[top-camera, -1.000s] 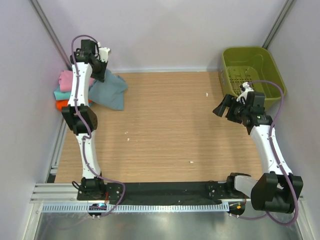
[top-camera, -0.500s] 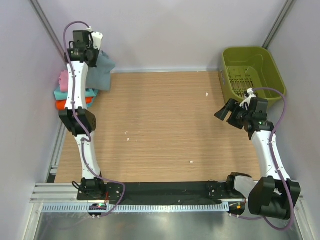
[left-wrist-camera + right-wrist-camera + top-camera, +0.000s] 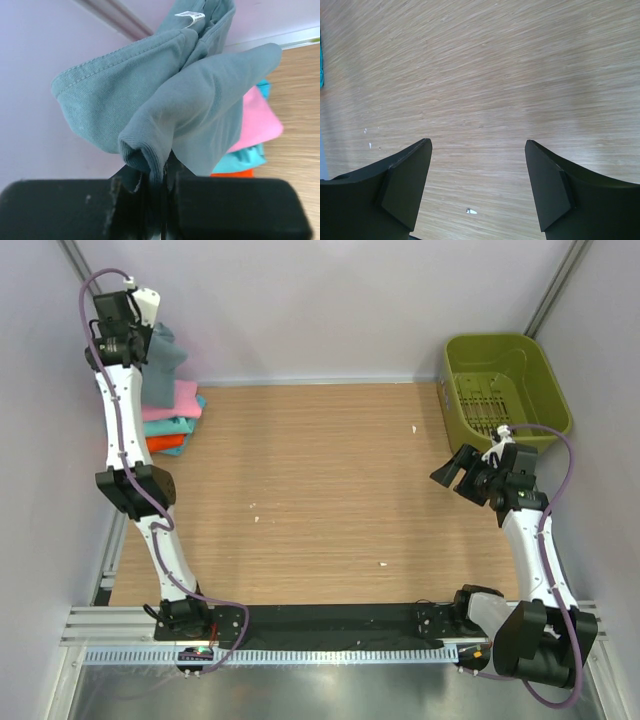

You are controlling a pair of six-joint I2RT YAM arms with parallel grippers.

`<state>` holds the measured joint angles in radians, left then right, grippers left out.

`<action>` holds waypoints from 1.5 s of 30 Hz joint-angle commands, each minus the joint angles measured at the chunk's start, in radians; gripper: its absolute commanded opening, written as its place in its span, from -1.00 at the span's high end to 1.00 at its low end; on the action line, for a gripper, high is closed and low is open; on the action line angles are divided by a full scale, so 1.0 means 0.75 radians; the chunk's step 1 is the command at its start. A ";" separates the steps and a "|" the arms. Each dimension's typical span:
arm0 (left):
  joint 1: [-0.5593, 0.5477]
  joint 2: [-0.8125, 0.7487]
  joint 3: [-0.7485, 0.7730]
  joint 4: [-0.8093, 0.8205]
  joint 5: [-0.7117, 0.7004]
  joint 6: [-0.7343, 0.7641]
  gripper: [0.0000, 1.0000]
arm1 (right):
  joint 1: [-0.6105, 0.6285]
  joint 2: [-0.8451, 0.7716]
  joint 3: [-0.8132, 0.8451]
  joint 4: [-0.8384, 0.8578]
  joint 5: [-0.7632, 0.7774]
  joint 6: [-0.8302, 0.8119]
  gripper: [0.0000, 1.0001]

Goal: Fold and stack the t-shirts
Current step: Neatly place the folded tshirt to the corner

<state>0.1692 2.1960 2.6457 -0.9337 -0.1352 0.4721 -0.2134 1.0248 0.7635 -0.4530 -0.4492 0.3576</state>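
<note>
Grey shirt (image 3: 166,348) hangs bunched from the left gripper (image 3: 162,172), which is clamped on it, high in the far-left corner. Stack (image 3: 172,418) (pink over teal over orange) sits on the tabletop (image 3: 330,490) just below it in the top view, so the left arm is nearer. Right gripper (image 3: 452,468) is spread wide and empty, well apart near the basket (image 3: 545,350).

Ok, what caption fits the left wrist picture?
Left gripper pinches a bunched blue-grey t-shirt near the pink, teal and orange stack.
</note>
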 commanded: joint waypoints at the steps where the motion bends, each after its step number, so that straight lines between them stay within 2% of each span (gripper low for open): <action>1: 0.034 -0.089 -0.022 0.185 -0.087 0.113 1.00 | -0.016 -0.045 -0.006 0.039 -0.021 0.020 -0.62; 4: 0.030 -0.044 -0.079 0.269 -0.208 0.197 1.00 | -0.026 -0.057 -0.022 0.035 -0.027 0.030 -0.63; 5: 0.026 -0.002 -0.085 0.308 -0.326 0.217 0.83 | -0.030 -0.064 -0.028 0.037 -0.033 0.038 -0.63; 6: 0.014 0.023 -0.102 0.361 -0.422 0.258 -0.25 | -0.034 -0.066 -0.038 0.035 -0.035 0.043 -0.63; 7: -0.009 0.042 -0.130 0.412 -0.506 0.299 -0.56 | -0.039 -0.068 -0.044 0.035 -0.039 0.045 -0.62; 8: -0.025 0.058 -0.138 0.524 -0.681 0.334 -0.78 | -0.043 -0.076 -0.051 0.033 -0.045 0.047 -0.63; 9: -0.045 0.074 -0.143 0.578 -0.754 0.336 -0.99 | -0.047 -0.080 -0.059 0.027 -0.045 0.047 -0.63; 11: -0.095 0.048 -0.163 0.684 -0.891 0.273 -0.99 | -0.057 -0.100 -0.071 0.011 -0.051 0.041 -0.62; 13: -0.160 -0.082 -0.216 0.687 -0.867 0.116 -0.99 | -0.069 -0.119 -0.081 0.001 -0.056 0.037 -0.63; 15: -0.213 -0.296 -0.493 0.843 -0.794 0.107 -0.99 | -0.075 -0.143 -0.104 -0.016 -0.058 0.037 -0.62; 16: -0.325 -0.356 -0.598 0.911 -0.779 0.143 -0.99 | -0.083 -0.149 -0.110 -0.024 -0.060 0.037 -0.62; 17: -0.368 -0.400 -0.708 0.942 -0.765 0.156 -0.99 | -0.088 -0.156 -0.124 -0.024 -0.062 0.039 -0.62; 20: -0.524 -0.449 -0.778 0.857 -0.852 0.146 -0.99 | -0.100 -0.178 -0.128 -0.042 -0.066 0.041 -0.62; 23: -0.581 -0.512 -0.905 0.728 -0.783 0.083 -0.99 | -0.102 -0.186 -0.104 -0.057 -0.064 0.026 -0.62; 25: -0.583 -0.504 -0.989 0.660 -0.785 0.117 -0.99 | -0.102 -0.184 -0.092 -0.069 -0.066 0.018 -0.62; 28: -0.604 -0.400 -0.947 0.615 -0.922 0.244 -0.93 | -0.102 -0.178 -0.085 -0.067 -0.066 0.016 -0.62; 29: -0.612 -0.333 -0.910 0.597 -1.080 0.252 -0.87 | -0.102 -0.174 -0.083 -0.071 -0.066 0.016 -0.62; 31: -0.631 -0.273 -0.836 0.511 -1.258 0.238 -0.79 | -0.102 -0.166 -0.073 -0.083 -0.064 0.016 -0.62; 36: -0.616 -0.198 -0.930 0.517 -1.227 0.138 -0.60 | -0.102 -0.107 -0.038 -0.120 -0.074 0.008 -0.62; 40: -0.596 0.007 -0.787 0.529 -1.331 0.172 -0.40 | -0.102 -0.025 0.047 -0.126 -0.082 -0.021 -0.63; 43: -0.563 0.111 -0.679 0.523 -1.335 0.166 -0.24 | -0.104 0.045 0.125 -0.155 -0.084 -0.055 -0.62; 45: -0.535 0.166 -0.615 0.515 -1.335 0.164 -0.20 | -0.104 0.083 0.152 -0.175 -0.080 -0.070 -0.62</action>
<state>-0.2695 2.3024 2.1014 -0.5522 -1.0813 0.6090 -0.2855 1.0634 0.8032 -0.5709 -0.4969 0.3420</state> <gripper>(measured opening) 0.609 0.812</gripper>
